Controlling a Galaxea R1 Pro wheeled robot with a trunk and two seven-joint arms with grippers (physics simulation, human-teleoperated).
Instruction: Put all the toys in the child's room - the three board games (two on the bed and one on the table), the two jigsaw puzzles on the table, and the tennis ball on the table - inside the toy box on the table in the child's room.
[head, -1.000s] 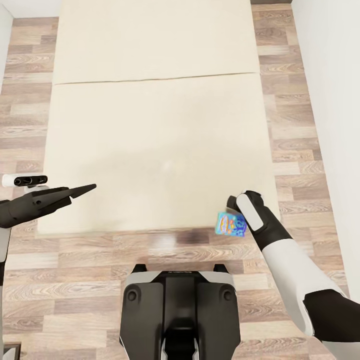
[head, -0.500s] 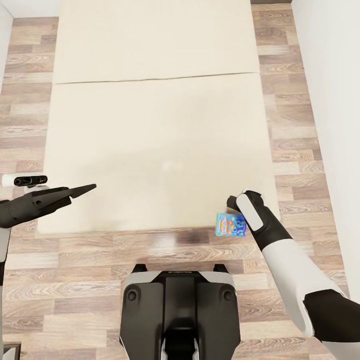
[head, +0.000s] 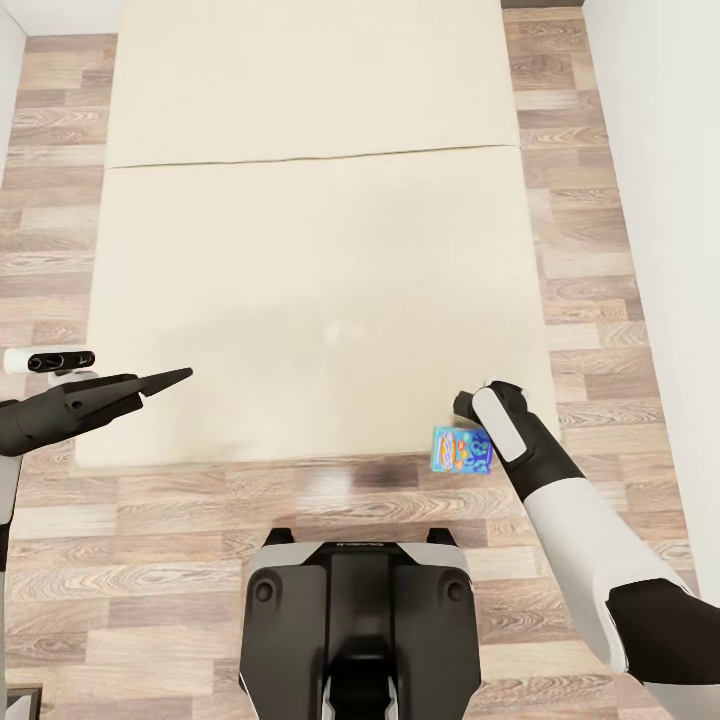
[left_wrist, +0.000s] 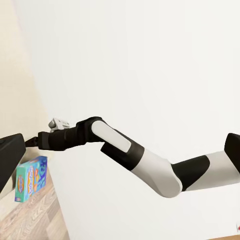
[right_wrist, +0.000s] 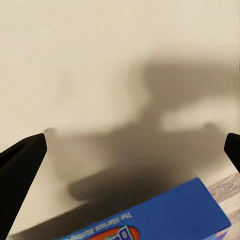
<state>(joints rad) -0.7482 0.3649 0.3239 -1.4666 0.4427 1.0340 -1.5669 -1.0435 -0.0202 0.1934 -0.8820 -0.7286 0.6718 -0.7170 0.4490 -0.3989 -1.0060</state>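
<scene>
Blue board game (head: 462, 448) at the bed (head: 320, 250) corner — just under the spread-open right gripper (right_wrist: 120, 150).

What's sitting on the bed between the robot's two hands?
Nothing: in the head view only bare cream mattress lies between the left gripper and the blue game box at the right gripper.

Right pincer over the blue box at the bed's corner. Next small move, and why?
Probably lower the right pincer and close: in the right wrist view its fingers stand spread wide with the blue game box below them, not gripped, at the bed corner.
</scene>
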